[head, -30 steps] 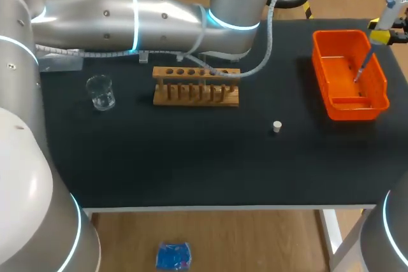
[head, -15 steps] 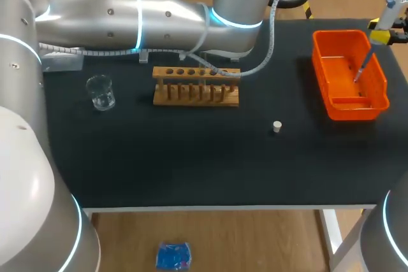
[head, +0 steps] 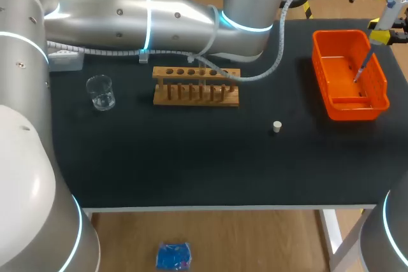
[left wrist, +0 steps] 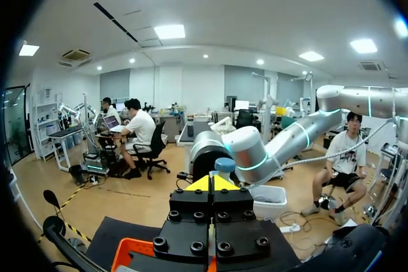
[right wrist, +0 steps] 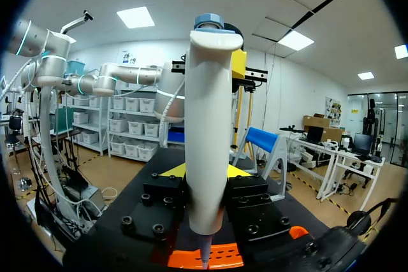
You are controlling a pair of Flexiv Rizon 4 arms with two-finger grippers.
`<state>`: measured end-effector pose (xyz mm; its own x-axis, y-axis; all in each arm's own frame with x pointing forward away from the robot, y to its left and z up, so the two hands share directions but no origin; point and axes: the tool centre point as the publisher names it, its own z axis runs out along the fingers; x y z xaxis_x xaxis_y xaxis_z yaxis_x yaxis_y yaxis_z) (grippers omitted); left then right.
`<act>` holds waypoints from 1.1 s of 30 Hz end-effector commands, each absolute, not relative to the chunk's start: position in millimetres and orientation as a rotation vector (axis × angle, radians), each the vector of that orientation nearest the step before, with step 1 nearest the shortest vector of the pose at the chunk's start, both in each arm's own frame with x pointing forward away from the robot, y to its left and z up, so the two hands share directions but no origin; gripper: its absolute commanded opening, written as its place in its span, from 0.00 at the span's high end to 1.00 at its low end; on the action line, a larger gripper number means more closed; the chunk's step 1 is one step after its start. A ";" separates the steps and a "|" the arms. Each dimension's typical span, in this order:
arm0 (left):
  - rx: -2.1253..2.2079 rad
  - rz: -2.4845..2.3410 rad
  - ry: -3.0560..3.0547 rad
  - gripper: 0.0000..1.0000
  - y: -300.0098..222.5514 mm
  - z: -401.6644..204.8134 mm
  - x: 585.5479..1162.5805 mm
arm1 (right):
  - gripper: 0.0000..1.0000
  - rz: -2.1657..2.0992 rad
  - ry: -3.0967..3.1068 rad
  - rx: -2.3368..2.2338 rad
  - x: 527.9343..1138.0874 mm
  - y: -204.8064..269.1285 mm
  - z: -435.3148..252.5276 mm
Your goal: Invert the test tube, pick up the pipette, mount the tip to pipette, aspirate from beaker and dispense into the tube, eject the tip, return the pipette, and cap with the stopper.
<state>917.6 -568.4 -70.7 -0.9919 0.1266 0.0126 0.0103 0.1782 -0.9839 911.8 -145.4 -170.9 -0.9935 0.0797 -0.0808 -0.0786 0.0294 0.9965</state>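
Pipette point(right wrist: 207, 125) in half-hidden right tool point(right wrist: 205, 171)

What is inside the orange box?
The thin end of the pipette points down into the orange box. Nothing else shows inside, but the near wall covers a strip of its floor.
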 end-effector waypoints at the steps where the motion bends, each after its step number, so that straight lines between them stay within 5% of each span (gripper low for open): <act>1: -0.133 1.965 -2.340 1.00 -567.6 -70.4 914.7 | 1.00 2.113 2.172 -0.003 912.6 -146.0 -170.7; 33: -0.164 1.895 -2.390 1.00 -562.8 -61.8 911.1 | 1.00 2.113 2.172 -0.003 912.6 -146.0 -170.7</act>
<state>910.3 -561.3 -59.2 -0.9906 0.1370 0.0025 0.0299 0.2339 -0.9718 911.8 -145.3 -170.9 -0.9935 0.0797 -0.0807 -0.0786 0.0293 0.9965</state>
